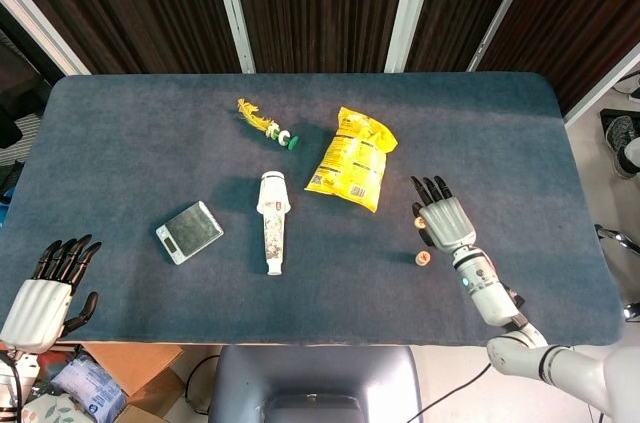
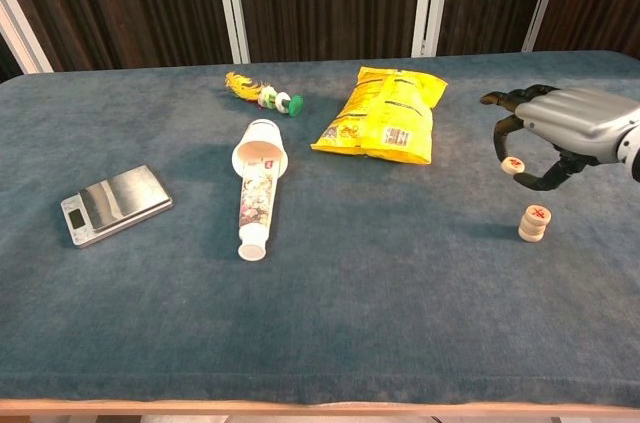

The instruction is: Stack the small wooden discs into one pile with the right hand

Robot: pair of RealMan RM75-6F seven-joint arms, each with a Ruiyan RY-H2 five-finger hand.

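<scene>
A short pile of small wooden discs (image 2: 534, 223) with a red mark on top stands on the blue table at the right; it shows as a small round spot (image 1: 423, 259) in the head view. My right hand (image 2: 558, 131) hangs above and behind the pile, pinching a single wooden disc (image 2: 513, 165) between thumb and a finger, lifted off the table. From the head view the same right hand (image 1: 446, 220) shows the held disc (image 1: 420, 223) at its left edge. My left hand (image 1: 45, 293) hovers over the table's front left corner, fingers apart and holding nothing.
A yellow snack bag (image 2: 387, 115) lies behind and left of the right hand. A white cup with a printed tube in it lies on its side mid-table, a small silver scale (image 2: 115, 203) at the left, and a feathered toy (image 2: 262, 93) at the back.
</scene>
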